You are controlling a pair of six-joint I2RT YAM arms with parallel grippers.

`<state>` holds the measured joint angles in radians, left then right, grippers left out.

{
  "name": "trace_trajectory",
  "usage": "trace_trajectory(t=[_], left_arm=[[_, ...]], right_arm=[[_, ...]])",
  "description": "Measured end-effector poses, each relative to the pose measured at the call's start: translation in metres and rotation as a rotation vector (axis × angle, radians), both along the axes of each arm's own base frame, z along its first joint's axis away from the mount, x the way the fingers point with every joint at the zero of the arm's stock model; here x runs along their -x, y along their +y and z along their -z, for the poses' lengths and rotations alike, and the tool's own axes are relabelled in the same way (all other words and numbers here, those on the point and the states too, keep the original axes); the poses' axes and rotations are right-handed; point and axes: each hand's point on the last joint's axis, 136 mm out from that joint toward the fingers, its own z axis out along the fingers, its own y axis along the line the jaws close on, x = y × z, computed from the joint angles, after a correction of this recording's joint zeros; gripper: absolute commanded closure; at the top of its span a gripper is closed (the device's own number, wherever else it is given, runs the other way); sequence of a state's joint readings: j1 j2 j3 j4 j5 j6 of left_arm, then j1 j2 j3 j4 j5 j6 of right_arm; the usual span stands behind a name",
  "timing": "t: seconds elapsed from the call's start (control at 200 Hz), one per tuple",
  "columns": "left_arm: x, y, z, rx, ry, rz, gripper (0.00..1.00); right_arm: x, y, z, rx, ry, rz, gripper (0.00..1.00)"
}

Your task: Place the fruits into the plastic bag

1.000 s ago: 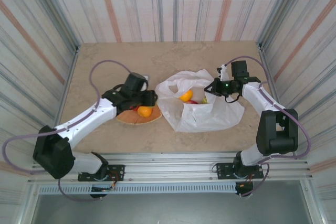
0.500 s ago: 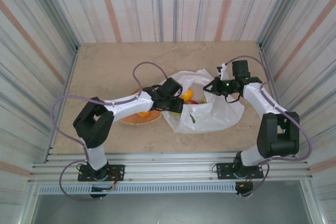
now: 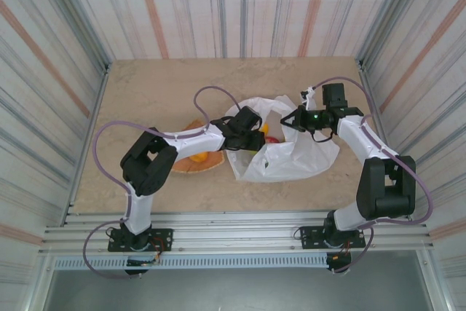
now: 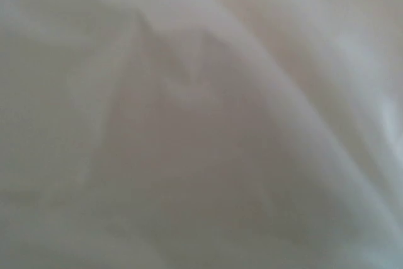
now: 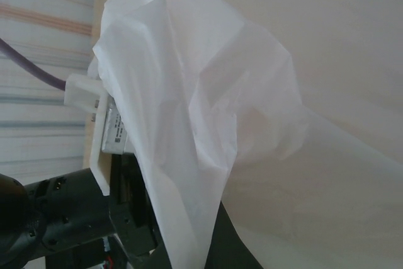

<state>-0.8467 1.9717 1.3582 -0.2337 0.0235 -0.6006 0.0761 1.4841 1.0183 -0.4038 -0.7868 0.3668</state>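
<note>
Table (image 3: 145, 100): stone-look top, both arms working at its middle.

Plastic bag (image 3: 291, 158): lies right of centre, mouth facing left and open. In the left wrist view there is blurred white film (image 4: 201, 118) right up against the lens.

Right gripper (image 3: 293, 121): at the bag's far rim, fingers closed on a bunch of film (image 5: 189, 124), holding the mouth up.

Left gripper (image 3: 253, 138): pushed into the bag mouth. It stands well open; cannot tell whether it carries anything.

Plate (image 3: 182, 167): just left of the bag, with an orange fruit (image 3: 196, 156) on it, not yet moved.

Inside the bag: a yellow-orange fruit (image 3: 264, 129) and a red fruit (image 3: 271, 139), just beside the left gripper.

Judgement: more than halfway; at least one fruit left to bag.
</note>
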Motion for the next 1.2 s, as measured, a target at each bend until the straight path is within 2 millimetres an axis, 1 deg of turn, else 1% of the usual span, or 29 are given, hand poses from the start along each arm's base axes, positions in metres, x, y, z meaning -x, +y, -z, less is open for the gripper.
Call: trace_trajectory(t=[0.155,0.306,0.641,0.741,0.882,1.032,1.127,1.202], left_arm=[[-0.003,-0.001,-0.002,0.007,-0.013,-0.011,0.22],[-0.003,0.001,-0.009,0.015,-0.027,-0.016,0.19],[0.002,0.008,-0.029,0.04,-0.053,-0.017,0.19],[0.007,0.013,-0.037,0.043,-0.063,-0.01,0.18],[0.022,0.03,-0.053,0.037,-0.087,0.018,0.19],[0.042,0.054,-0.071,0.034,-0.119,0.057,0.2],[0.049,0.071,-0.076,0.033,-0.129,0.068,0.22],[0.051,0.085,-0.077,0.026,-0.135,0.059,0.26]], right_arm=[[0.002,-0.001,0.005,0.0,0.006,0.002,1.0],[0.002,-0.002,0.007,0.0,0.007,0.005,1.0],[0.001,-0.002,0.006,0.0,0.001,0.005,1.0],[0.001,-0.002,0.007,0.0,0.002,0.006,1.0],[0.001,-0.006,0.01,0.001,0.01,0.016,1.0],[0.001,-0.007,0.012,0.001,0.013,0.02,1.0],[0.0,-0.007,0.012,0.0,0.008,0.02,1.0],[0.0,-0.007,0.013,0.0,0.011,0.019,1.0]])
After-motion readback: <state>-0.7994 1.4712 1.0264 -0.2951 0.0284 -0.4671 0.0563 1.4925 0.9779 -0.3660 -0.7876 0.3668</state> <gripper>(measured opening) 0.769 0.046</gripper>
